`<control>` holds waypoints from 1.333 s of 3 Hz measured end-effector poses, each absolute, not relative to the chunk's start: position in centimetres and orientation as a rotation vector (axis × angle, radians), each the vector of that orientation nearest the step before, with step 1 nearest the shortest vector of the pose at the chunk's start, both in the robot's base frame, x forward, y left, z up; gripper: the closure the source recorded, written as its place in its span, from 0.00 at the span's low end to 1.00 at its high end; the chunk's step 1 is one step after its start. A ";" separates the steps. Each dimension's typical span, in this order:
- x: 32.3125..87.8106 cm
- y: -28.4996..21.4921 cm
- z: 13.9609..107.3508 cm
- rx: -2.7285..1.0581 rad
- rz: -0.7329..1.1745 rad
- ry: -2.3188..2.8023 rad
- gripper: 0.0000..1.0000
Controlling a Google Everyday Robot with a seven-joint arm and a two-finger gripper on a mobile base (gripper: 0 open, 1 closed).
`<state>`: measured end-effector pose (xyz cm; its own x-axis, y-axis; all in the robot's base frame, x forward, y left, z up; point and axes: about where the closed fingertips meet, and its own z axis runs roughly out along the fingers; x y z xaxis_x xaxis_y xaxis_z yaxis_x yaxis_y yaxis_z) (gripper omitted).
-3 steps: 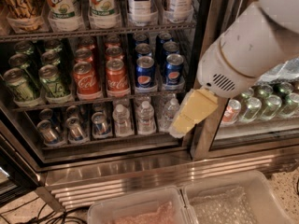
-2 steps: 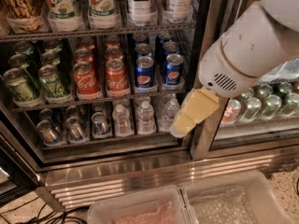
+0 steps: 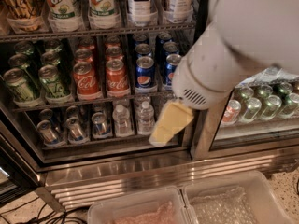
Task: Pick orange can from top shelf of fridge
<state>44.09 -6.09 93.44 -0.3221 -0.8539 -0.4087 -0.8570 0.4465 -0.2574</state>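
Note:
The orange can (image 3: 19,4) stands at the far left of the top shelf (image 3: 93,32), a grey wire rack in the open fridge (image 3: 117,164); its top is cut off by the frame edge. My gripper (image 3: 164,130), yellowish and pointing down-left, hangs from the white arm (image 3: 243,45) in front of the lower racks near the middle door post. It is well below and to the right of the orange can and holds nothing that I can see.
White-and-green 7UP cans (image 3: 60,3) and tall bottles (image 3: 140,3) share the top shelf. Below are green cans (image 3: 18,85), red Coca-Cola cans (image 3: 86,80), Pepsi cans (image 3: 145,71) and water bottles (image 3: 122,120). Two clear bins (image 3: 187,204) stand on the floor in front.
The arm has swung left and slightly down, bringing the gripper further across the lower racks. The cans have not moved.

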 end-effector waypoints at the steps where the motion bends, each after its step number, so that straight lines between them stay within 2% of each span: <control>1: 46.3 -1.6 92.2 -1.367 -0.013 2.138 0.00; 2: 48.5 0.7 92.1 -1.303 0.015 2.101 0.00; 3: 50.0 1.9 91.4 -1.299 0.130 2.109 0.00; 4: 49.9 2.2 91.4 -1.298 0.149 2.109 0.00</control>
<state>49.93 2.25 91.43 -0.2995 -0.7592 -0.5779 -0.8330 0.5034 -0.2296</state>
